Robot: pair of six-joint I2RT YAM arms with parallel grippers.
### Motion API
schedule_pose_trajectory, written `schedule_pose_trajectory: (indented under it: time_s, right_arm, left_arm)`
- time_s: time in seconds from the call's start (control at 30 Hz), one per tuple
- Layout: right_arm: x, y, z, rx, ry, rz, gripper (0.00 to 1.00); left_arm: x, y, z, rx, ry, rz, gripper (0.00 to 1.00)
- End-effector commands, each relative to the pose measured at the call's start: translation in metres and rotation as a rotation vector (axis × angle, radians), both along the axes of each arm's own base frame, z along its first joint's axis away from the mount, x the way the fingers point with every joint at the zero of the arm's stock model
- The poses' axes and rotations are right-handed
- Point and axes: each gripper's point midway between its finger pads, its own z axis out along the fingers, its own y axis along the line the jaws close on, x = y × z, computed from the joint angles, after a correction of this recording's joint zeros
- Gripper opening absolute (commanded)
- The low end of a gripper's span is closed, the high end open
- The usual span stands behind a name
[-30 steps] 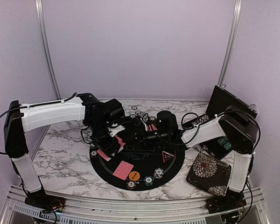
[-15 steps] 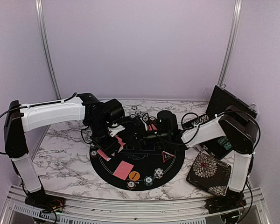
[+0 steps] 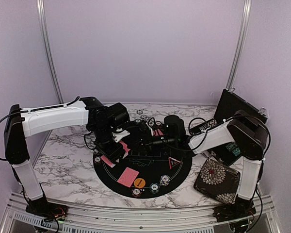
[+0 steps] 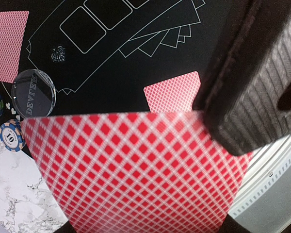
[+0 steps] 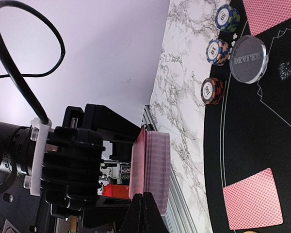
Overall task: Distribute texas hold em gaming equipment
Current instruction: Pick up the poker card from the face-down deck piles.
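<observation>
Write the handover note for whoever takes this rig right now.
Left gripper: shut on the deck of cards, above the black mat.
Right gripper: at the deck's edge; open or shut cannot be told.
Done: a face-down card, orange disc, triangle, dealer button and chip stacks lie on or by the mat.
Left: deal out the thick deck, likely card by card.

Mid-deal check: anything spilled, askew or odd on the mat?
Nothing stands out. The dealt cards lie flat, face down on the mat, chip stacks stand upright, the deck sits in the left tool, and the right tool is at its edge.
</observation>
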Motion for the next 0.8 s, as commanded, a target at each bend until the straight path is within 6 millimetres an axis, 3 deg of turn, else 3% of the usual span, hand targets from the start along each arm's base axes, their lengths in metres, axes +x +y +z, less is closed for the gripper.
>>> schedule_pose_trajectory:
  time_s: [0.0,0.77]
  right_arm:
    - [0.001,-0.003,0.015,0.042,-0.018,0.001,0.00]
    - [0.019,-0.039,0.022,0.078,0.020,-0.071,0.00]
  left_arm:
    - [0.003,-0.001,0.010,-0.018,-0.012,-0.002,0.45]
    - [0.005,0.002,0.009,-0.007,-0.023,0.003,0.44]
